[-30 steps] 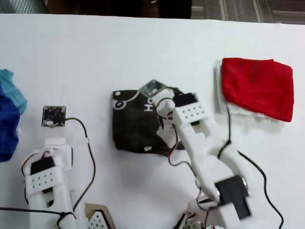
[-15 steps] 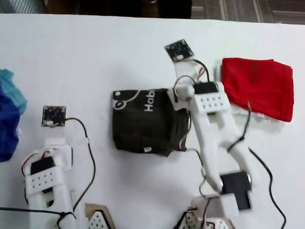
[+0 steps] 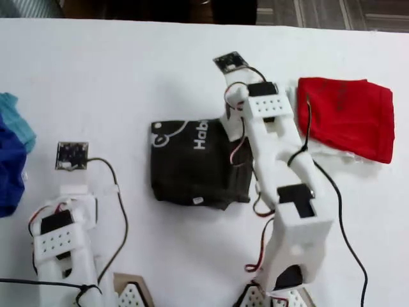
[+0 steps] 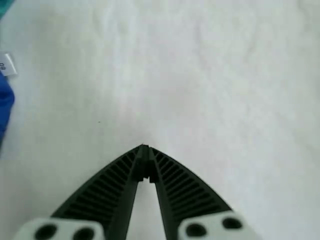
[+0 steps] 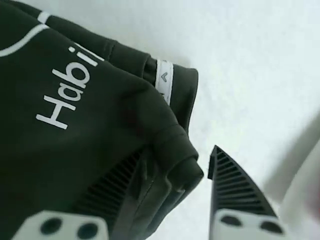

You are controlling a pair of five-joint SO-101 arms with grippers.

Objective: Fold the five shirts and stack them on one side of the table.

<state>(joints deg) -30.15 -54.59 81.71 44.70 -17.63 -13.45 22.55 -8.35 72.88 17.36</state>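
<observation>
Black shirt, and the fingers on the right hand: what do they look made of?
Black shirt: soft matte knit, likely cotton jersey. It creases and rolls at the folded edge and carries flat white print. Right hand, fingers: rigid matte black plastic, probably 3D-printed, with ribbed inner faces, mounted on a white plastic base.

Black shirt [image 3: 192,166]: folded to a rough square, white lettering up, mid-tabletop [image 3: 128,77]. Red shirt [image 3: 348,118]: folded flat, far right, atop a white shirt [image 3: 323,149] showing at its edges. Blue shirt [image 3: 9,166] and teal shirt [image 3: 16,118]: bunched, touching, left edge.
</observation>
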